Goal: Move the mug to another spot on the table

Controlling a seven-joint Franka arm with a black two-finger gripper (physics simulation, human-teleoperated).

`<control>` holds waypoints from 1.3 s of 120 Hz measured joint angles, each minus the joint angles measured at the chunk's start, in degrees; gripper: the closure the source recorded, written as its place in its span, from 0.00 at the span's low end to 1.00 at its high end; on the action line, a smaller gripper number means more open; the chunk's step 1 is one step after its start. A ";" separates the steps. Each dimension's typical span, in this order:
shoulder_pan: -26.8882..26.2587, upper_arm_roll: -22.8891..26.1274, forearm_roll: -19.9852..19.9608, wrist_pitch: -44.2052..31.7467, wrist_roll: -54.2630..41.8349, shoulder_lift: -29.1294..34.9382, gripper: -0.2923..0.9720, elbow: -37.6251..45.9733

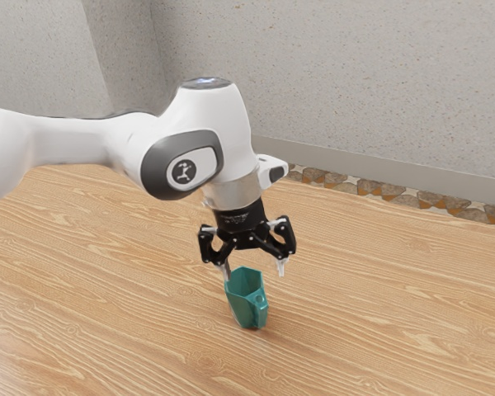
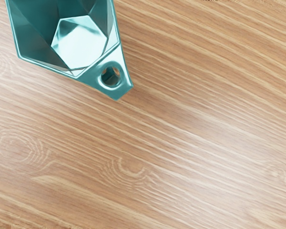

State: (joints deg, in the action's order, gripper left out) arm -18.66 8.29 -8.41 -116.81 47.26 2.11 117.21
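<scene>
A teal faceted mug point(image 1: 248, 299) stands upright on the wooden table point(image 1: 379, 297), with its opening facing up. My black gripper point(image 1: 253, 271) hangs just above it, fingers spread wide and open. One fingertip point(image 1: 225, 273) is at the mug's rim on the exterior view's left; the other fingertip point(image 1: 280, 268) hangs in free air past the mug's far side. From the wrist view I look down into the mug point(image 2: 66, 36), and its handle point(image 2: 112, 78) with a round hole points away from the cup body across the wood.
Bare wood-grain tabletop point(image 2: 190, 157) spreads all around the mug. A grey speckled wall point(image 1: 379, 74) with a strip of pebbles point(image 1: 396, 191) at its foot runs behind the table's far edge.
</scene>
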 joint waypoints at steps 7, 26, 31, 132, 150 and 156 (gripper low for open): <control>-0.16 -0.03 -0.18 -1.23 4.54 -0.60 0.25 0.08; -0.46 -0.15 0.15 -5.15 14.83 -2.71 0.25 -0.30; -0.54 -0.18 0.88 -6.45 17.11 -3.41 0.25 -0.30; -0.45 -2.66 12.10 -18.50 43.98 -10.37 0.25 4.78; -0.84 -2.66 12.84 -19.05 46.19 -11.81 0.25 4.71; -0.85 -2.66 12.94 -19.25 46.80 -12.25 0.25 4.66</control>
State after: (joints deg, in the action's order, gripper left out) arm -19.51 5.62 4.54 -136.05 94.06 -10.14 121.87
